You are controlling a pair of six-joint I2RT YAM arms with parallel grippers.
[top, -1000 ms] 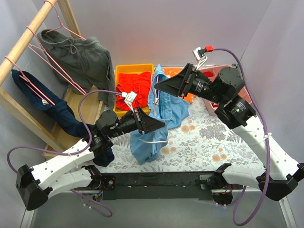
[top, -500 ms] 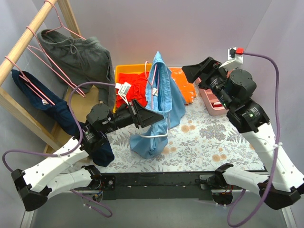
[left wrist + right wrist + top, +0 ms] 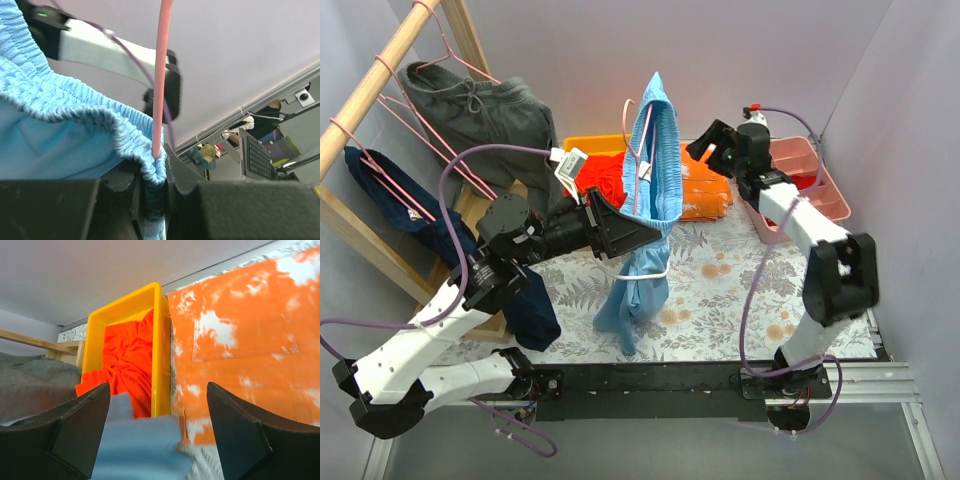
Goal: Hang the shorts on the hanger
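The light blue shorts [image 3: 655, 170] hang draped over a pink wire hanger [image 3: 630, 120], raised above the table's middle, with their lower part dangling near the floral cloth. My left gripper [image 3: 638, 238] is shut on the hanger wire and a fold of the waistband together. In the left wrist view the pink hanger [image 3: 162, 75] runs up from the gripper [image 3: 156, 185], with the elastic waistband [image 3: 65, 105] bunched beside it. My right gripper [image 3: 705, 148] is open and empty, apart from the shorts at the back right. In the right wrist view the gripper [image 3: 157, 435] looks at a blurred edge of the shorts [image 3: 140, 450].
A wooden rack [image 3: 370, 90] at the left holds pink hangers with dark grey shorts [image 3: 485, 120] and a navy garment [image 3: 430, 235]. A yellow bin [image 3: 582, 148] of orange cloth and folded orange shorts [image 3: 705, 190] lie at the back. A pink tray [image 3: 800, 170] stands at the back right.
My left gripper has lifted the hanger and shorts higher. My right gripper has drawn away from the shorts to the back right, and its arm has folded in.
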